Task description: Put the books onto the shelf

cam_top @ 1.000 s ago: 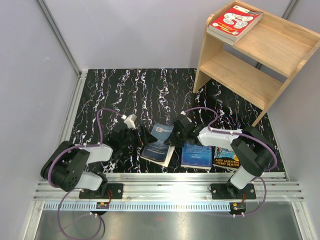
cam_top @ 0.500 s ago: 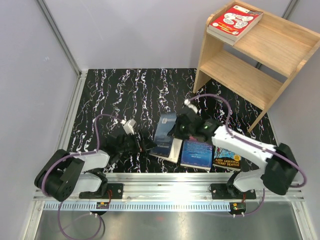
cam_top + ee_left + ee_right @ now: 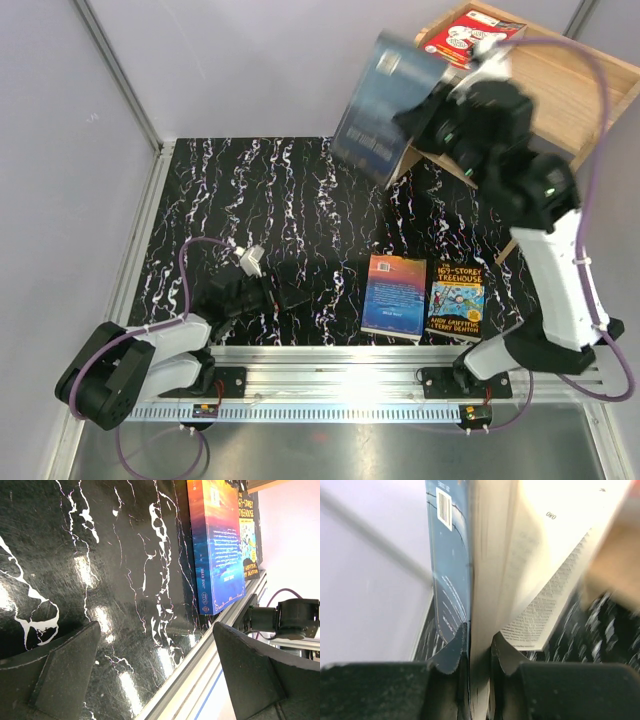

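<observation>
the right end effector (image 3: 427,117) has swung up from the surface (image 3: 280,190) to the upper right of the frame, jaws pinched tight on the dark book (image 3: 385,105) — which now hangs tilted just in front of the shelf (image 3: 560,80), not yet on it. its cover is blue-grey with a barcode, pages fanning loose (a thin grip). the left end effector (image 3: 280,297) stays low at lower left, spread wide and empty. the blue book (image 3: 393,295) and treehouse book (image 3: 455,298) wait below.
</observation>
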{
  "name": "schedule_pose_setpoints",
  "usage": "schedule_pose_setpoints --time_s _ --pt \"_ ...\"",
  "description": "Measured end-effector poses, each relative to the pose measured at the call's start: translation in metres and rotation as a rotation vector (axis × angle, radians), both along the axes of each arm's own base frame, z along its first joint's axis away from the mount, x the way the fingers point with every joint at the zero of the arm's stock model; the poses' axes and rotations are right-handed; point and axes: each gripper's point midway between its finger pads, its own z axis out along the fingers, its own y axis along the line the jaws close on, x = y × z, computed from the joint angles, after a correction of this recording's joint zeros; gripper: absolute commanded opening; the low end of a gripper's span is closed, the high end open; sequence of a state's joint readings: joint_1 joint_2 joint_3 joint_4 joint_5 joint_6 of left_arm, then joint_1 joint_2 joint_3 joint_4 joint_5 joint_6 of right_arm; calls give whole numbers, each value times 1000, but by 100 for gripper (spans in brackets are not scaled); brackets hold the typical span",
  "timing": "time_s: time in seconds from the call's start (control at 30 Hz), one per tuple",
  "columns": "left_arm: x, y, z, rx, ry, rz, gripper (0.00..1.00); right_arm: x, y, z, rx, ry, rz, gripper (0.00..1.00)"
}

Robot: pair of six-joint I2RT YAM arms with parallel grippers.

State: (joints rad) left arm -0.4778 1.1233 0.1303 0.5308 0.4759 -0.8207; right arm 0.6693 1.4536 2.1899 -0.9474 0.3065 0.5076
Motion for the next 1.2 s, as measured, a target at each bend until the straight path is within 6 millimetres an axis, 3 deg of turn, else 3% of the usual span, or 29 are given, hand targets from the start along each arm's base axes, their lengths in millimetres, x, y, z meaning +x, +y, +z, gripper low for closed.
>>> schedule_pose_setpoints --time_s 0.13,0.23,0.4,0.67,0.9,1.2 --pt "0 0 0 -1 -1 0 99 33 -69 80 11 -201 -194 0" --pt "-2 1 -2 0 0 0 99 39 -100 96 -23 -264 -287 0" --pt "-1 0 0 -6 -8 -3 99 59 -122 70 -104 -204 -328 0" --pt "-5 1 -3 -8 -2 -7 99 150 -198 10 -79 -55 -450 0" --pt "-6 1 -5 -12 7 -5 99 181 -219 19 85 -98 -391 0" --pt "-9 2 -4 -24 3 0 99 197 -214 22 178 -116 -346 0"
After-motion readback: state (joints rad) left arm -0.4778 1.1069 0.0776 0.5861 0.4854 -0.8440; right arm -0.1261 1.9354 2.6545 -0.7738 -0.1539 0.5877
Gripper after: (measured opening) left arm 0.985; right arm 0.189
